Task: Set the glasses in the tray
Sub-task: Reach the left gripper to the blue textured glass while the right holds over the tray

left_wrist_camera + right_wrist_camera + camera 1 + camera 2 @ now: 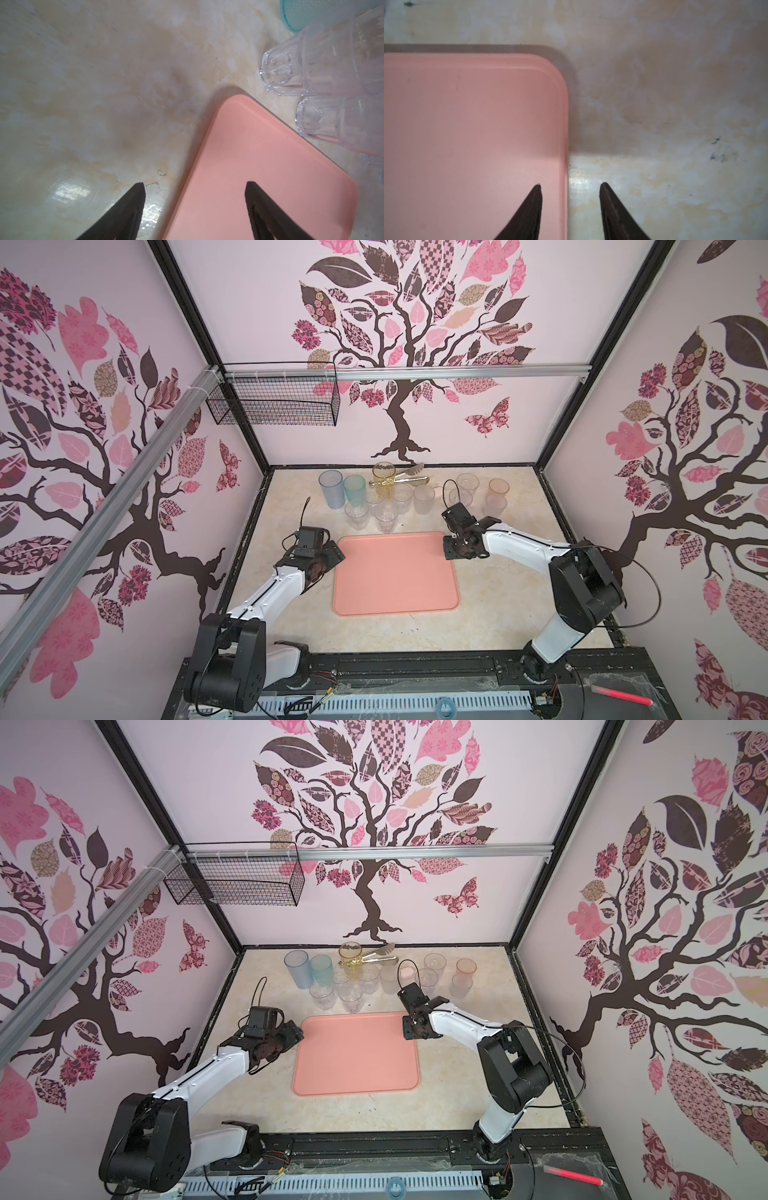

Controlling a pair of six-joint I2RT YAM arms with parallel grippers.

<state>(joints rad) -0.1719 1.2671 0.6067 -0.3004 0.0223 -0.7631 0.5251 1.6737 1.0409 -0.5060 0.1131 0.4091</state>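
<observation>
Along the desk's far edge, glasses (385, 517) crowd together behind the tray (395, 572). Both the left tool (195, 184) and right tool (570, 185), apart and empty, may topple neighbours.

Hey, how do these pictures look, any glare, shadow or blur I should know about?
Left wrist view: glare patch on the table beside the left end effector; the clear glasses look soft. Right wrist view: shadow covers much of the tray, lit strip near the right end effector. Both top views: evenly lit, sharp, but clear glasses blend into the pale table.
</observation>
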